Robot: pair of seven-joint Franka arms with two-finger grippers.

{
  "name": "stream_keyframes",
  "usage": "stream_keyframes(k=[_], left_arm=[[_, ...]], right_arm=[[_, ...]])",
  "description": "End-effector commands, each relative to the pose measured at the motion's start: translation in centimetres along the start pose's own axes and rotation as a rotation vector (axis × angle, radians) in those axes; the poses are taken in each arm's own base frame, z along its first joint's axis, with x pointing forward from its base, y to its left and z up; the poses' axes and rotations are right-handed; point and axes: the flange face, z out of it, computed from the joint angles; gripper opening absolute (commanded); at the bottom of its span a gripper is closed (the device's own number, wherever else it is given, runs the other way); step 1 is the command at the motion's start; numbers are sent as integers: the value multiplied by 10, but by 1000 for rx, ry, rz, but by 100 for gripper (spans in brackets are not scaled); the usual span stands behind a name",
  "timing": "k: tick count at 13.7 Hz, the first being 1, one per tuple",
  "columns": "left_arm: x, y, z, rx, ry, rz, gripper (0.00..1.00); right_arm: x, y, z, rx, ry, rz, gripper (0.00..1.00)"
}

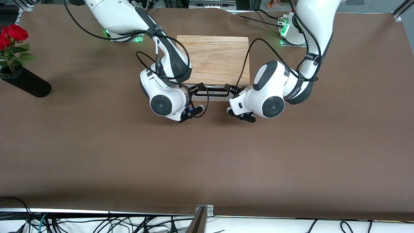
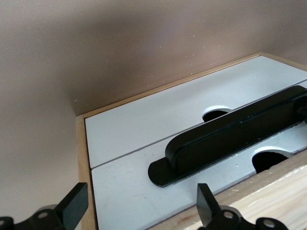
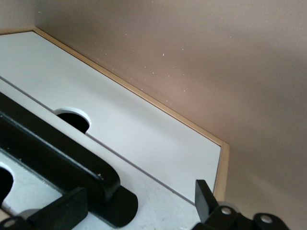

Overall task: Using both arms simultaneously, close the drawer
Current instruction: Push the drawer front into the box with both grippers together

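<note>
The light-oak box [image 1: 213, 58] stands on the table between the two arm bases. Its drawer shows a white front panel [image 2: 129, 191] with a black bar handle [image 1: 212, 94] that faces the front camera. A second white panel [image 2: 158, 120] lies beside it. My left gripper [image 2: 139, 208] is open, its fingertips [image 2: 206, 203] spread over the panel's end beside the handle [image 2: 230, 139]. My right gripper [image 3: 134, 206] is open at the handle's other end [image 3: 72, 163], one finger [image 3: 60, 211] in front of the handle. In the front view both hands, left [image 1: 229, 88] and right [image 1: 199, 88], sit at the drawer front.
A black vase [image 1: 27, 83] with red roses [image 1: 11, 35] lies toward the right arm's end of the table. Brown table covering [image 1: 207, 155] stretches from the drawer to the front edge. Cables hang from both wrists.
</note>
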Motion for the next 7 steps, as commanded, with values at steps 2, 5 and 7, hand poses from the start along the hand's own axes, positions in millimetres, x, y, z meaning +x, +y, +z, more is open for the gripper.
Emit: stream_keyframes(k=[2, 5, 7], left_arm=[[-2, 2, -4, -7, -5, 7, 100], [-2, 0, -1, -6, -11, 4, 100], [-1, 0, 3, -5, -17, 3, 100]], right_arm=[[-2, 0, 13, 5, -54, -11, 100], [-3, 0, 12, 5, -54, -11, 100], [-2, 1, 12, 4, -52, -12, 100]])
